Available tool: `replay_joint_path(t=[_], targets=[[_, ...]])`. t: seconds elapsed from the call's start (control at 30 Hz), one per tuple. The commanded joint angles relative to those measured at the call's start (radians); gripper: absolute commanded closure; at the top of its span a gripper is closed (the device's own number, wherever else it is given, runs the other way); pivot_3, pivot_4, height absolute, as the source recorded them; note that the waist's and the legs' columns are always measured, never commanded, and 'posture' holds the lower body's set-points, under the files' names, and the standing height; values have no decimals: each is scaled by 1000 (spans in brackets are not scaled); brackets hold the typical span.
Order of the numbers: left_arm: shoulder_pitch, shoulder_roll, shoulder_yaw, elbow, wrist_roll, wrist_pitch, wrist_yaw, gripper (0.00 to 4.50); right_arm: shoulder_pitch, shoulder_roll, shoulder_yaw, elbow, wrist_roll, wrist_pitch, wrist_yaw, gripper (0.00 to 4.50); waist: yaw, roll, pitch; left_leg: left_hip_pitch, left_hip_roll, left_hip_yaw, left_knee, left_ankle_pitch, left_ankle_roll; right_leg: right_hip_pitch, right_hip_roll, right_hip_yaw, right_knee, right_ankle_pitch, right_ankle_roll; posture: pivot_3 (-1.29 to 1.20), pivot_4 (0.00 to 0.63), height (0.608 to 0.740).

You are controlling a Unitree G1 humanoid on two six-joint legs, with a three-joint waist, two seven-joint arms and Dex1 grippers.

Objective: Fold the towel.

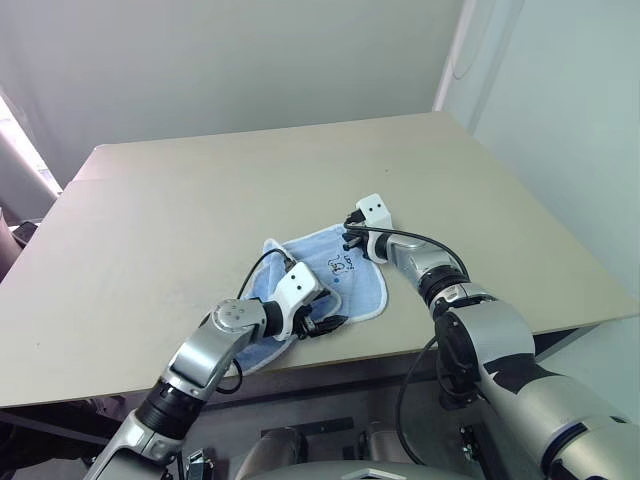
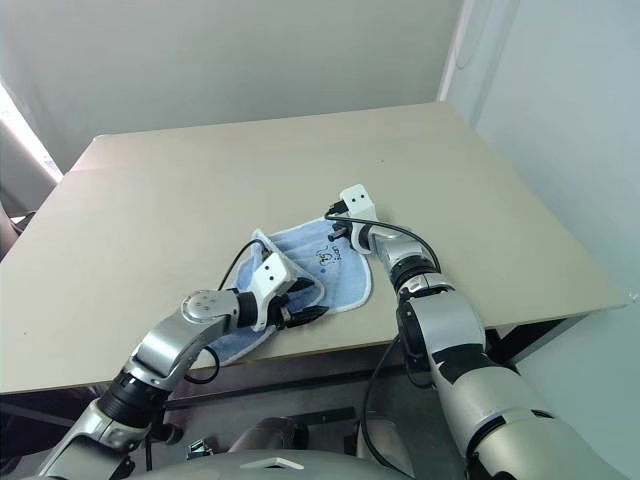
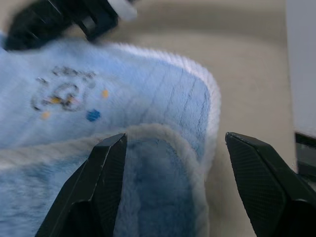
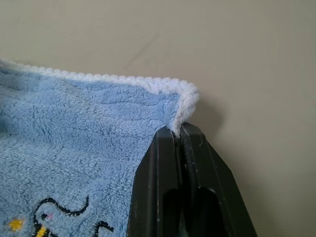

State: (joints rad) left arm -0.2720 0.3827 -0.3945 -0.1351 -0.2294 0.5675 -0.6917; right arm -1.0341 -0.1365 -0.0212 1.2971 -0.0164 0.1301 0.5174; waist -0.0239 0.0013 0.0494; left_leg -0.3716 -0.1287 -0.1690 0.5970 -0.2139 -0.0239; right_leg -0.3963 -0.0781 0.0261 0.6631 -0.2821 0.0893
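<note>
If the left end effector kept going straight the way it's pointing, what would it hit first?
Most likely the towel: the open left end effector points at its folded, white-trimmed edge, which lies right ahead between the fingers.

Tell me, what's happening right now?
Right gripper pinching towel corner. Left gripper open over folded edge. Table otherwise bare.

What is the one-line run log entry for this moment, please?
towel: partly folded on table | right tool: shut on towel corner | left tool: open over folded edge
</note>
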Motion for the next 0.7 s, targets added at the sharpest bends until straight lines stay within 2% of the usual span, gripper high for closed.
replay_joint_path(t=[0.03, 0.2, 0.23, 0.3, 0.53, 0.7], targets=[[-28, -12, 4, -10, -2, 39, -9, 1140, -44, 5, -18, -39, 12, -3, -9, 4476, -1, 0, 0, 0, 0, 0, 0, 0, 0, 0, 0, 0, 0, 0, 0, 0, 0, 740], [-32, -5, 40, -26, -23, 72, -25, 1140, -48, 2, -28, -39, 15, -3, -13, 4476, -2, 0, 0, 0, 0, 0, 0, 0, 0, 0, 0, 0, 0, 0, 0, 0, 0, 740], [-24, -3, 57, -42, -40, 76, -35, 1519, -48, 2, -30, -38, 15, -3, -14, 4500, -4, 0, 0, 0, 0, 0, 0, 0, 0, 0, 0, 0, 0, 0, 0, 0, 0, 740], [-13, 3, 83, -64, -62, 86, -46, 1992, -48, 2, -31, -36, 12, -5, -17, 4500, -11, 0, 0, 0, 0, 0, 0, 0, 0, 0, 0, 0, 0, 0, 0, 0, 0, 740], [16, 21, 116, -74, -68, 100, -34, 4470, -42, 7, -26, -34, 4, -12, -21, 4500, -23, 0, 0, 0, 0, 0, 0, 0, 0, 0, 0, 0, 0, 0, 0, 0, 0, 740], [41, 7, 143, -95, -87, 102, -15, 4470, -41, 7, -21, -33, -2, -17, -25, 4500, -22, 0, 0, 0, 0, -1, 0, 0, 0, 0, 0, 0, 0, 0, 0, 0, 0, 740]])
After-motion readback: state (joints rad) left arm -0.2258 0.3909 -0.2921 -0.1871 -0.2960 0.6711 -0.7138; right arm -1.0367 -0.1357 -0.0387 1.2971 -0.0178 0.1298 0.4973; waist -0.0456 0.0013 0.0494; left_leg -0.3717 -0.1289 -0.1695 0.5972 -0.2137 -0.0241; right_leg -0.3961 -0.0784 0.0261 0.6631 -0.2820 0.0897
